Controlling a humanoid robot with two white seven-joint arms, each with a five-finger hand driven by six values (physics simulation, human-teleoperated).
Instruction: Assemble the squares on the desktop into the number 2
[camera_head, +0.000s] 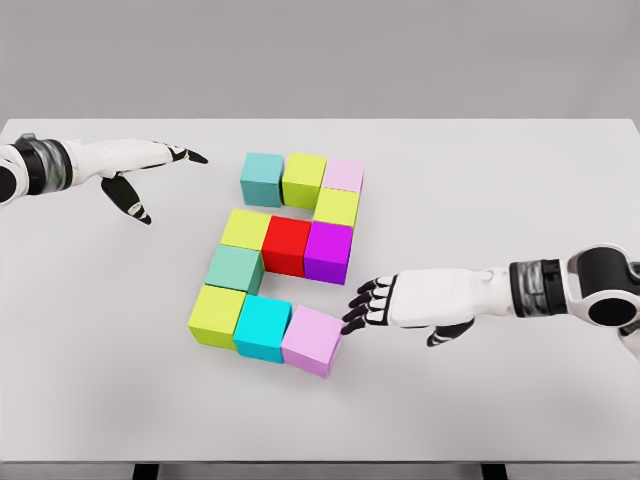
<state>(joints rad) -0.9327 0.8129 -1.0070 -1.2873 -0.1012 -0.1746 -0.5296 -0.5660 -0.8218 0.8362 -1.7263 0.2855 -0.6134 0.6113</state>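
Eleven cubes sit mid-worktop (500, 400) in a 2 shape: teal cube (262, 178), olive, pale pink on top; yellow, then yellow-red-purple row; green; lime, cyan, lilac cube (313, 340) along the bottom. Right hand (368, 303) has fingers spread, tips touching the lilac cube's right edge, gripping nothing. Left hand (150, 165) is flat and open, hovering upper left, well apart from the cubes.
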